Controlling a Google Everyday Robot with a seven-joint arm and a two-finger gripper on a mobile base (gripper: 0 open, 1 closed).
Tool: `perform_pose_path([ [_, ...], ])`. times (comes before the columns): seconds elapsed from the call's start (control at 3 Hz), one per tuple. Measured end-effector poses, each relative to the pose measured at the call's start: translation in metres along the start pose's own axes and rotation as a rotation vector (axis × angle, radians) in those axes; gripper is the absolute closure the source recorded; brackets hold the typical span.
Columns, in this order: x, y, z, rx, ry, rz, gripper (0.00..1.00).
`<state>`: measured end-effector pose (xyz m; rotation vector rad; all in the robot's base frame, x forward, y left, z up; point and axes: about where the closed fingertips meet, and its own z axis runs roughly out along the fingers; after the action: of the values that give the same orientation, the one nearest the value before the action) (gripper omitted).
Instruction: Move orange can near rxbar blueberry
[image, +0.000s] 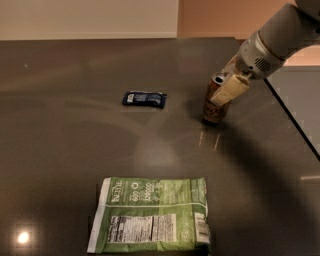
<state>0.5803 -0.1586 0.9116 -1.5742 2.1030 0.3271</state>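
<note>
Dark glossy table (75, 150) (glare (22, 237) lower left), pale wall (85, 17) behind.

The orange can (213, 109), brownish-orange with a silver top and dark markings, stands slightly tilted on the dark tabletop (60, 130) at the right of centre, its upper side clasped by the end effector (223, 92). The rxbar blueberry (144, 98), a small flat dark blue wrapper, lies well apart to its left.
</note>
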Motion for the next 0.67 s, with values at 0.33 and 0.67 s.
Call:
perform_pose_path([
  [0.33, -0.026, 0.005, 0.008, -0.027, -0.018, -0.043, 1.0],
  [0.67, -0.06, 0.009, 0.026, -0.058, -0.041, -0.106, 1.0],
])
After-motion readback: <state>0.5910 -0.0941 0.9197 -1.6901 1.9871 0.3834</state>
